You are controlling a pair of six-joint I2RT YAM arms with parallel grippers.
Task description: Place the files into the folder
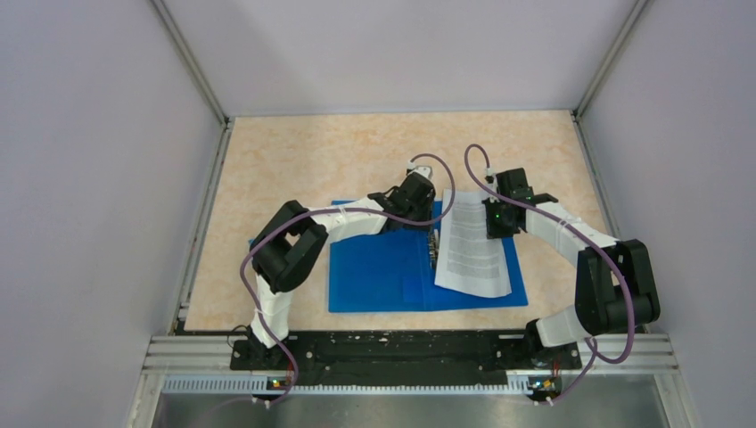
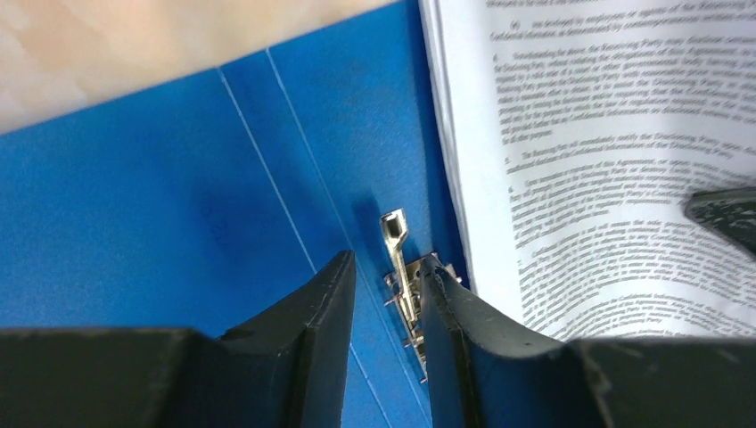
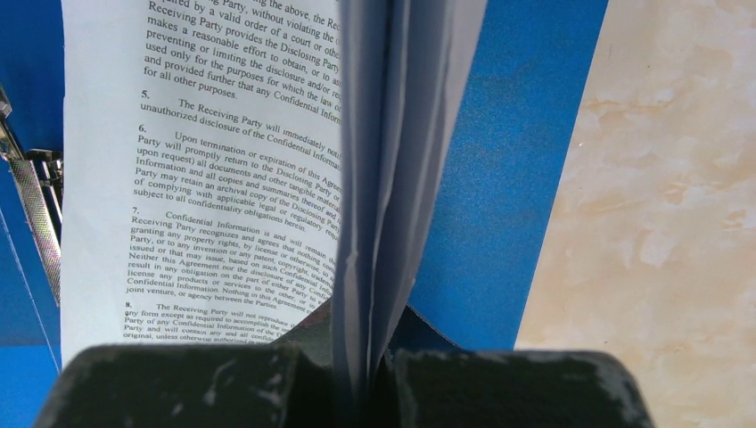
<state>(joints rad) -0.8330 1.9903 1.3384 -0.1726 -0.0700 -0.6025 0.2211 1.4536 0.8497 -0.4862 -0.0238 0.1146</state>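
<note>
The blue folder lies open and flat on the table, with its metal spine clip along the middle. The files, white printed sheets, rest on the folder's right half with their right edge lifted. My right gripper is shut on that lifted edge of the files, over the blue cover. My left gripper hangs low over the spine, open, its jaws astride the clip; the clip lies against the right finger and blue cover shows in the gap. The files curl up just right of it.
The tan marbled tabletop surrounds the folder. Grey walls close in the left, right and back sides. A metal rail with the arm bases runs along the near edge. My right gripper's finger shows at the left wrist view's right edge.
</note>
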